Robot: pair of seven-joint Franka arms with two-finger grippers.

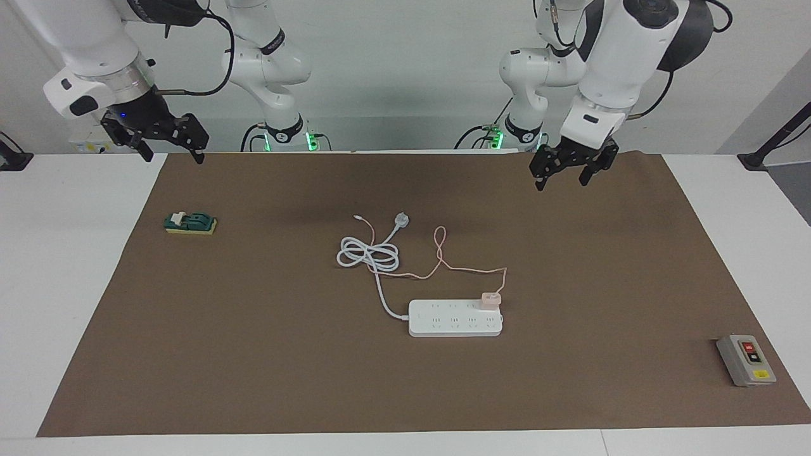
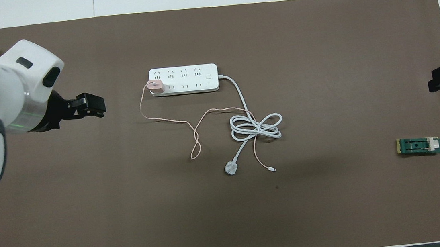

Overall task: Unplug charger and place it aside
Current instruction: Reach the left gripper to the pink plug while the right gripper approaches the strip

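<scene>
The charger (image 1: pixel 491 299) is a small pale pink cube plugged into the long white power strip (image 1: pixel 456 318), at the strip's end toward the left arm. It also shows in the overhead view (image 2: pixel 156 86), on the strip (image 2: pixel 183 79). Its thin pink cable (image 1: pixel 443 259) loops over the mat toward the robots. My left gripper (image 1: pixel 562 180) is open and empty, up over the mat toward the left arm's end, well apart from the charger; it also shows in the overhead view (image 2: pixel 95 105). My right gripper (image 1: pixel 172 155) is open and empty, moving over the mat's edge at the right arm's end.
The strip's thick white cord (image 1: pixel 367 253) lies coiled nearer to the robots, ending in a round white plug (image 1: pixel 402 220). A green switch block (image 1: pixel 190 223) lies toward the right arm's end. A grey button box (image 1: pixel 746 360) sits toward the left arm's end. A brown mat (image 1: pixel 253 354) covers the table.
</scene>
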